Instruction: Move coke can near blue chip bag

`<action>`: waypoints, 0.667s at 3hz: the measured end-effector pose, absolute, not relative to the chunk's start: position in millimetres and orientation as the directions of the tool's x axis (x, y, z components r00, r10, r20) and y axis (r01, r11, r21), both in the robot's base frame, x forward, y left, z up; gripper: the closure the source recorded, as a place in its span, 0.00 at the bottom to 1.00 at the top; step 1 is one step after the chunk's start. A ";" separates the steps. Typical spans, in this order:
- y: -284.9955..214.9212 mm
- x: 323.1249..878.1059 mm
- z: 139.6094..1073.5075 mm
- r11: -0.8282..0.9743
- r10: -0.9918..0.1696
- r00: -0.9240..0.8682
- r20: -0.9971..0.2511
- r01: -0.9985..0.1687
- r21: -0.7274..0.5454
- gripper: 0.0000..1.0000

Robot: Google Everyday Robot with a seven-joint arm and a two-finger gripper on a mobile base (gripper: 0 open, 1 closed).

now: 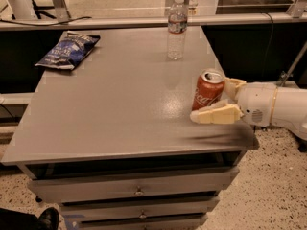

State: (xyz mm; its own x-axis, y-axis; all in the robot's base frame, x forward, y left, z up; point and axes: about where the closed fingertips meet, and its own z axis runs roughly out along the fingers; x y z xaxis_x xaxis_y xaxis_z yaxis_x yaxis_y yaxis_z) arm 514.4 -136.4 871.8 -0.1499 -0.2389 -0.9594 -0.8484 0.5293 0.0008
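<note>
The coke can [206, 86] stands upright near the right edge of the grey table [120, 104]. My gripper [214, 101] comes in from the right at table height, with its white arm trailing off to the right. It is open: the near finger [216, 115] lies in front of the can's base and the far finger [235, 84] shows behind the can, so the can sits between them. The blue chip bag [68, 50] lies flat at the table's far left corner, far from the can.
A clear plastic water bottle [177, 28] stands at the far edge of the table, behind the can. Drawers [139, 190] run below the tabletop. A rail and dark panel sit behind the table, with speckled floor to the right.
</note>
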 end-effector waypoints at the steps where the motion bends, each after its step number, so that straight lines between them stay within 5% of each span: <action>1: -135.2 517.9 872.8 0.531 -0.206 -0.122 -0.971 -0.847 -0.006 0.39; 2: -127.2 523.4 886.3 0.527 -0.188 -0.098 -0.977 -0.850 -0.016 0.63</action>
